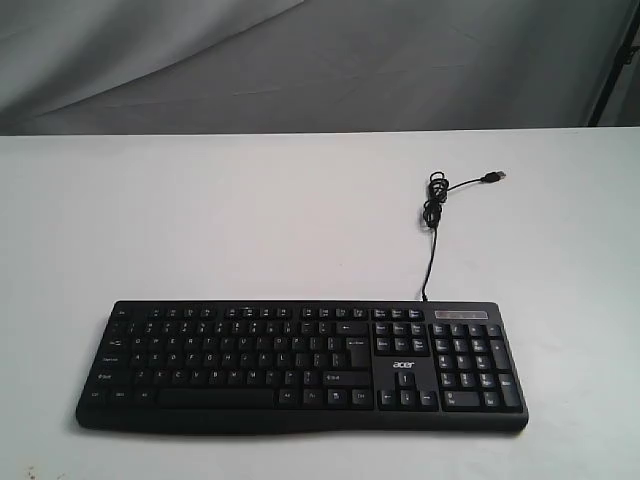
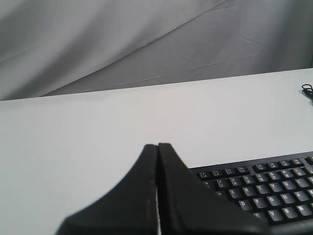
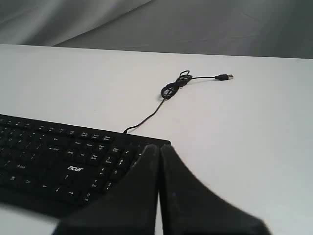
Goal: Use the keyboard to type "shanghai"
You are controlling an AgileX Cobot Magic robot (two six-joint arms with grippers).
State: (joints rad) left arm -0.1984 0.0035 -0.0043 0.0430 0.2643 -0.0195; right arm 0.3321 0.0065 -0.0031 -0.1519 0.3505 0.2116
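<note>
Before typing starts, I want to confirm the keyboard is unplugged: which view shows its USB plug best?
The right wrist view: the USB plug lies free on the table, nearest and sharpest. The exterior view shows the plug smaller. The left wrist view catches only a bit of cable at its edge, no plug.

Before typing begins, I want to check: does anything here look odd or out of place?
Only the cable: its USB plug lies loose on the table, connected to nothing. The keyboard sits straight.
</note>
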